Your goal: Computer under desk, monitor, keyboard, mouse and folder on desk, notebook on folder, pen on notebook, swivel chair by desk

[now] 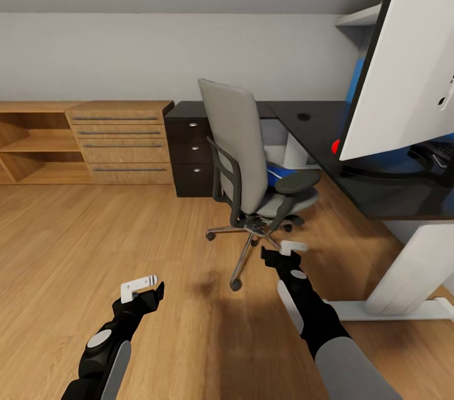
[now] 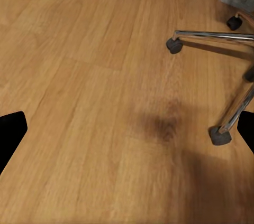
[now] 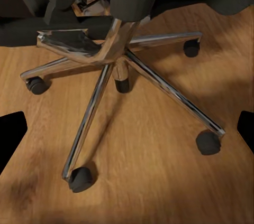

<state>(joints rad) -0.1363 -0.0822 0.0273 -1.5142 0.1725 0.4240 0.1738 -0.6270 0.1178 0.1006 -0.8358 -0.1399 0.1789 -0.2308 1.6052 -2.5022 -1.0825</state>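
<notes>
The swivel chair (image 1: 243,154) stands on the wooden floor beside the black desk (image 1: 315,126), its back turned toward me. A strip of the blue folder (image 1: 273,176) shows on its seat. The monitor (image 1: 403,66) stands on the desk at the right with its light grey back to me. Behind it a dark end of the keyboard (image 1: 435,154) peeks out. My right gripper (image 1: 285,252) is open, low beside the chair's chrome base (image 3: 114,49). My left gripper (image 1: 144,290) is open over bare floor, with a castor (image 2: 219,135) nearby. The computer shows in part under the desk; the mouse, notebook and pen are out of view.
A light wooden dresser (image 1: 120,142) and open shelves line the back wall at the left. Dark drawers (image 1: 189,154) sit at the desk's far end. The desk's white leg (image 1: 410,274) and foot stand at the right. A small red object (image 1: 335,147) lies on the desk.
</notes>
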